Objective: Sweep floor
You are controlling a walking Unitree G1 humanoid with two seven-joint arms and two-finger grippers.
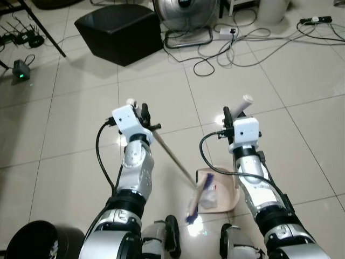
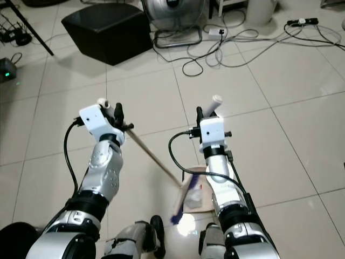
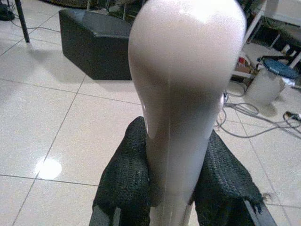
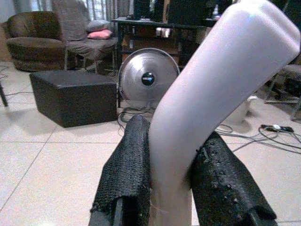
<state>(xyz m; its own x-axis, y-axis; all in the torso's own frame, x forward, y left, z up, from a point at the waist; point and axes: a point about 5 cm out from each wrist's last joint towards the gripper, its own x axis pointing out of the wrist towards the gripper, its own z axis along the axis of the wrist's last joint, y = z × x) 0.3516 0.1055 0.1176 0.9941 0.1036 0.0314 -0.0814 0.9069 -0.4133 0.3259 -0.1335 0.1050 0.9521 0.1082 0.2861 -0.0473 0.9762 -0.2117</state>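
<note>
Broom (image 1: pixel 175 157) clamped at its handle top in left end effector (image 1: pixel 141 114), angled so bristles meet dustpan (image 1: pixel 229 195) on floor (image 1: pixel 75 156); dustpan handle (image 1: pixel 241 108) clamped upright in right end effector (image 1: pixel 233 116), apparently steadying pan for debris.

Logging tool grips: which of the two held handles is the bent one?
The dustpan handle in the right gripper bends near its top. The broom handle in the left gripper runs straight.

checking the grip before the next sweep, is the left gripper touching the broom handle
Touching. The left wrist view shows both black fingers pressed against the pale broom handle, with no gap on either side.
</note>
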